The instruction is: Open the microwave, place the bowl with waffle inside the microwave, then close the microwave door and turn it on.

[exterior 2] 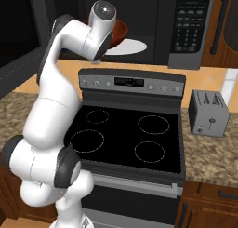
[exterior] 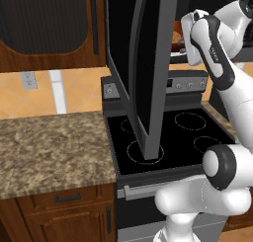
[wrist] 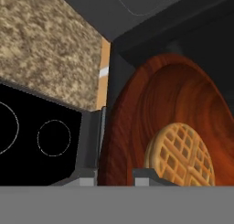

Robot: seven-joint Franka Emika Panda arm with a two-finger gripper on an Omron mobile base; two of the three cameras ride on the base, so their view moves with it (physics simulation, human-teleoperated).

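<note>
The microwave hangs above the stove with its button panel on the right. The microwave door stands swung wide open, jutting out over the stove's left side. The reddish-brown bowl with waffle is tilted in the hand view, and the golden grid waffle lies inside it. My gripper is shut on the bowl's rim, one finger on each side of the wall. In the right base view the bowl is inside the cavity over the left part of the white turntable plate. Whether it rests there I cannot tell.
A black glass-top stove with a grey control strip lies below the microwave. A small grey toaster stands on the counter to its right. A speckled granite counter runs to the left, with a dark-paned wooden cabinet door above it.
</note>
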